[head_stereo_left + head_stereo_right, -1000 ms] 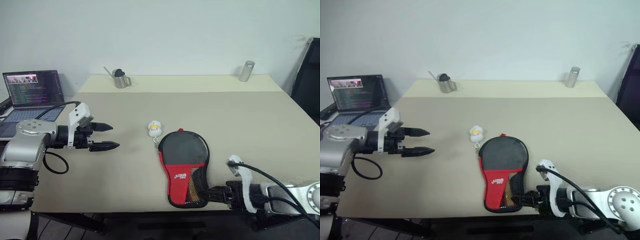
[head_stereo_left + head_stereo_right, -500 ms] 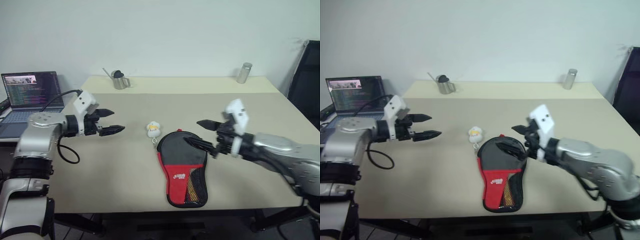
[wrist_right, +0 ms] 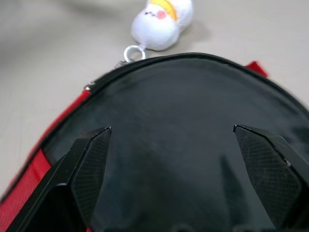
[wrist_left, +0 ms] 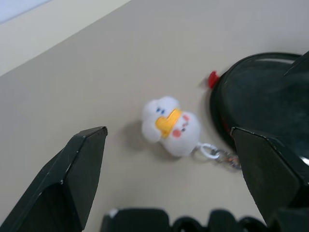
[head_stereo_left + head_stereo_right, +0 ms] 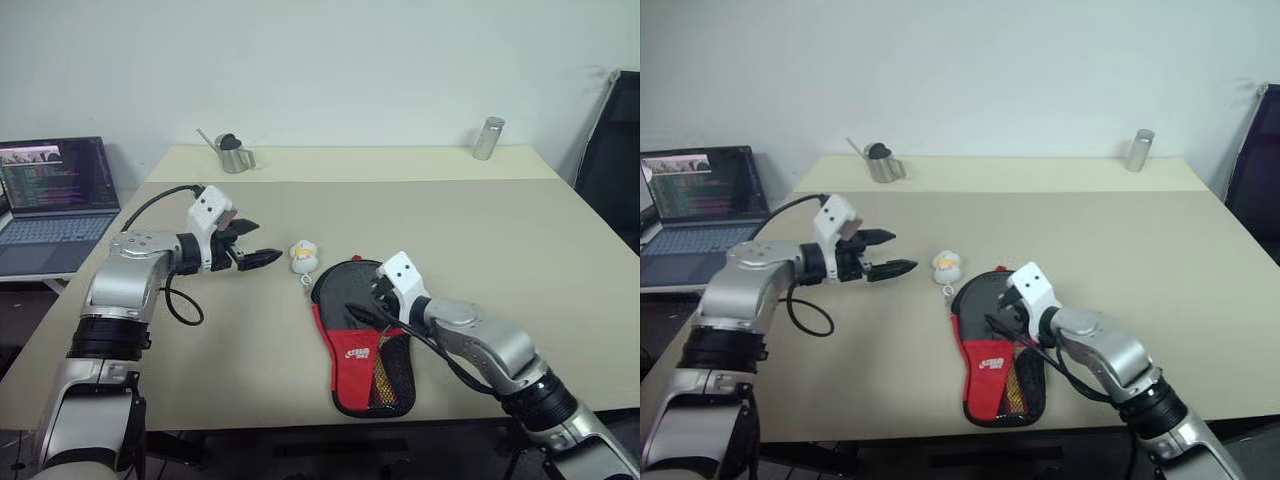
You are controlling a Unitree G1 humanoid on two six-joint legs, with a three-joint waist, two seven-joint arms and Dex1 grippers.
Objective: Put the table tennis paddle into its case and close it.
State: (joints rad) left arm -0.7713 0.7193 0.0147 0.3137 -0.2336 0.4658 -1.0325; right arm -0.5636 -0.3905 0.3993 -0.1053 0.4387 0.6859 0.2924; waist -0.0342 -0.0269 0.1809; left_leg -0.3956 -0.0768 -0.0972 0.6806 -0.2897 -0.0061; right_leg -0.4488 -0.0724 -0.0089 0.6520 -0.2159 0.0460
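The soft, paddle-shaped case (image 5: 363,335), black fabric above red with a mesh pocket, lies on the smooth beige table (image 5: 520,240), the wide-open right gripper (image 3: 186,159) over its round end, while the left wrist view shows the wide-spread left gripper (image 4: 169,164) facing the plush duck (image 4: 170,125).

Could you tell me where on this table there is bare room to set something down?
The widest bare patch runs from the case to the table's right edge, up to the metal cylinder. Another lies between the small pitcher and the cylinder. It is crowded around the duck charm, where the left gripper and right gripper close in.
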